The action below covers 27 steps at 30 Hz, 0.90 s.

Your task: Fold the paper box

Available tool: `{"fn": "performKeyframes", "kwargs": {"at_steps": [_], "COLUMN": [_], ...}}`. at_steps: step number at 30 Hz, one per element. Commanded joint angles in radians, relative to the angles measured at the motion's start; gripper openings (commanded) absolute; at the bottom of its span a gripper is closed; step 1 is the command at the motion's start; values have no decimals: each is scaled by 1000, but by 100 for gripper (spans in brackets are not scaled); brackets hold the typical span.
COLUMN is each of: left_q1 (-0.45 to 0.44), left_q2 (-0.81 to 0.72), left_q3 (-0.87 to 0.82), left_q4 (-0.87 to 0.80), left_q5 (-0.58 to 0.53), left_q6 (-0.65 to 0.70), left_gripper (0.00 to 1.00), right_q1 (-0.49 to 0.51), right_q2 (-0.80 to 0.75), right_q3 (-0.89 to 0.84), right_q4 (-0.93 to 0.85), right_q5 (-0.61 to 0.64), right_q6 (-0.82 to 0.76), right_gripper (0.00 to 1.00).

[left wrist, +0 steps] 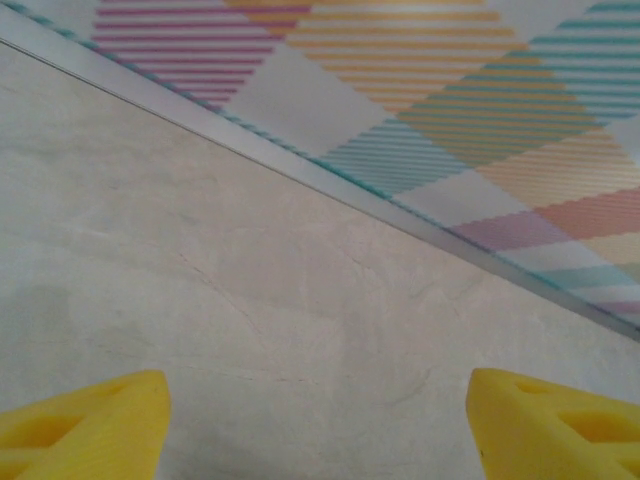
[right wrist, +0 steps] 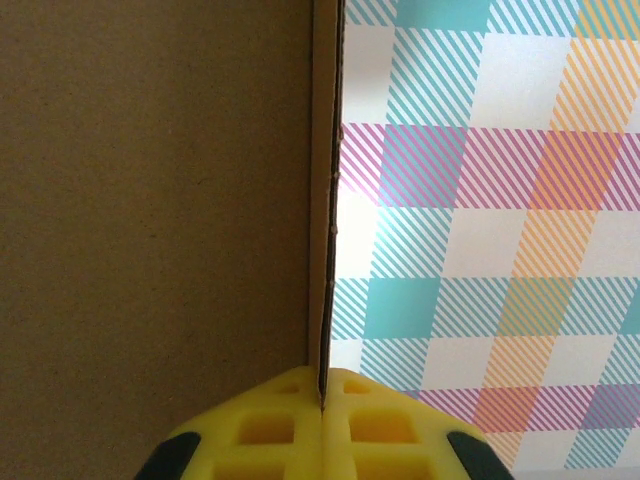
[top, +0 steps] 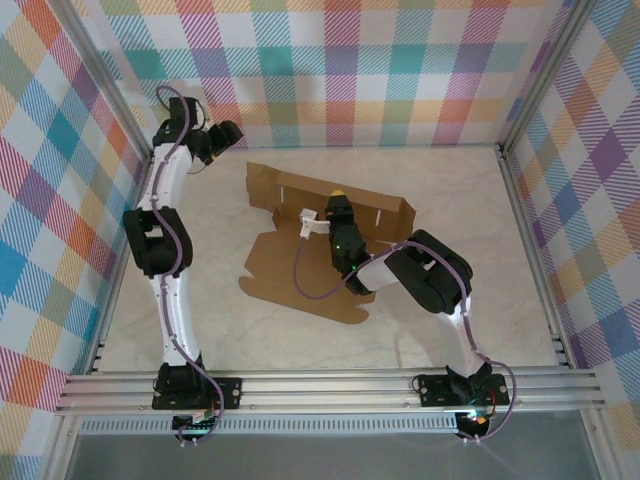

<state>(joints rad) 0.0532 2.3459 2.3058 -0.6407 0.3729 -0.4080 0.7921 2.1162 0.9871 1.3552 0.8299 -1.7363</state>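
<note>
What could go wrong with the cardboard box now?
1. The right gripper pinches only the thin edge of a raised flap, so the flap might slip out and flop down.
2. The left gripper is open over the table, away from the box. Nothing holds the flat part down, so the box may slide or lift when pulled.

I see paper box brown, unprinted, half folded: front panel flat at table centre, slitted rear wall raised toward table's far edge.
</note>
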Motion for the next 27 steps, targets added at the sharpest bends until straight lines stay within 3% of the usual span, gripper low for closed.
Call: {"fn": "performKeyframes", "kwargs": {"at_steps": [1,6,8,12,27], "left_q1": [-6,-6,-13,-35,-72], "left_q2": [96,180,185,142,-84], "left_q3": [126,201,201,123,-301], "left_q4": [-121,-163,-206,-294,-137], "left_q5": [99,217,272,308,465], "left_q6": [22,24,85,270,377], "left_gripper": [74,56,49,49,48], "right_q1": [16,18,18,18,18], "right_q2": [-16,-19,-20,-22,-12], "right_q3": [-17,-20,-16,-10,12], "right_q4": [51,51,51,51,51], "right_q5": [23,28,28,26,23], "right_q6": [7,10,9,7,-6], "right_gripper": [0,0,0,0,0]}}
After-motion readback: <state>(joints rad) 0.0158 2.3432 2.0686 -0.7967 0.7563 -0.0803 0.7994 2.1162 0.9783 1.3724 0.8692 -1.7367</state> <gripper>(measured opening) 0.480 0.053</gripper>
